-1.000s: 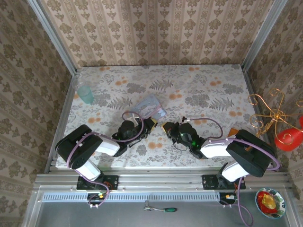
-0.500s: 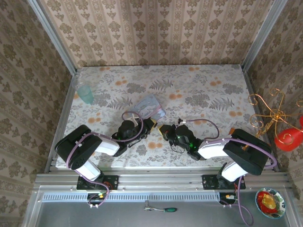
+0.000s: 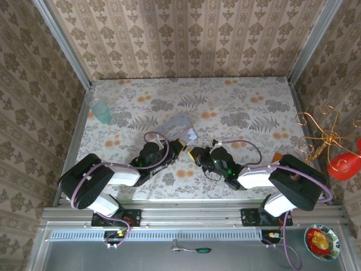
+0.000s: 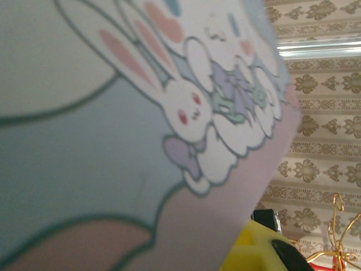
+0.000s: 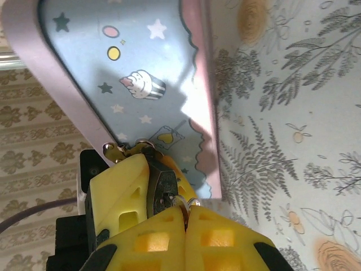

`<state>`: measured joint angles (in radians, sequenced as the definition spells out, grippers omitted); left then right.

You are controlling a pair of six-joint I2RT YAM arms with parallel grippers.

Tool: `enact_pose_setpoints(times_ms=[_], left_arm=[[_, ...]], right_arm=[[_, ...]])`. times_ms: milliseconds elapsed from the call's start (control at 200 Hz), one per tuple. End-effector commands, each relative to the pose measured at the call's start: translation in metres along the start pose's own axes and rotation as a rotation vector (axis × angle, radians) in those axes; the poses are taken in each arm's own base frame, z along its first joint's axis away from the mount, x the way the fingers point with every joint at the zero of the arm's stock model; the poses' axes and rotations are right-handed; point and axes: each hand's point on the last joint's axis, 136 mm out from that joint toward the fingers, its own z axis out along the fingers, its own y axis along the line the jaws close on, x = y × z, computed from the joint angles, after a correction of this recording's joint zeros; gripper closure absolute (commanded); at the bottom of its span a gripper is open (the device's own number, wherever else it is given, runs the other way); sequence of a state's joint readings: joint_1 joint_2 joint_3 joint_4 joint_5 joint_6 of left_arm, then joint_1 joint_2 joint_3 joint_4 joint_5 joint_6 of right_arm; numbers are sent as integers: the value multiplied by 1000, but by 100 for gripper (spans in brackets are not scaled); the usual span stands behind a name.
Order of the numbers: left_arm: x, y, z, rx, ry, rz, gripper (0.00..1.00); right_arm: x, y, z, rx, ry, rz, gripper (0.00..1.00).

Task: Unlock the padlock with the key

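Padlock (image 5: 162, 186) at key entry — right gripper (image 5: 184, 213) pinched shut on key (image 5: 186, 200).
Misaligned push could slip key (left gripper (image 3: 177, 148) grip unclear) — pale blue box (image 5: 113, 84) swings.

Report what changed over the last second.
The right pincer slid left toward the left pincer, narrowing the gap between them just in front of the pale blue box. The left arm's elbow swung out toward the near left edge. Nothing was taken hold of or let go: both pincers stayed shut. The cup kept its place.
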<state>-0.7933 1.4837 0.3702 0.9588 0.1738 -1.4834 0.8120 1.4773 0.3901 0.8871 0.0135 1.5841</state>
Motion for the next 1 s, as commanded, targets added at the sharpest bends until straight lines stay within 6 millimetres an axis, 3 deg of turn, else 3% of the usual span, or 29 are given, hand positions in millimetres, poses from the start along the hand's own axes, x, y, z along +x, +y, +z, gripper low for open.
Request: enact_pose_setpoints(times_ms=[0,245,505,600,655,710,840,995], left_arm=[[37,-29,-5,49,162,101,100],[44,-47,-2,61,186,147,100],[48,-37,-3,1,184,164,100],[38,-25,-7,-63,150,169,100],[31,-19,-10,-101,131,171,100],[23,-14,-13,-138,111,173,100],[8,-8,-20,-197,67,185,100],[-2,-5,-27,-235,43,191,100]], right_arm=[[6,42,-3,-101,45,-57,100],[29,59,10,-157,122,-75,100],[20,50,6,-134,89,-101,100],[15,42,1,-76,76,-158,77],[12,26,-1,-3,66,-202,65],[7,25,-8,30,57,-281,54],[2,5,-16,70,103,-478,49],[19,12,-26,41,165,-808,52]])
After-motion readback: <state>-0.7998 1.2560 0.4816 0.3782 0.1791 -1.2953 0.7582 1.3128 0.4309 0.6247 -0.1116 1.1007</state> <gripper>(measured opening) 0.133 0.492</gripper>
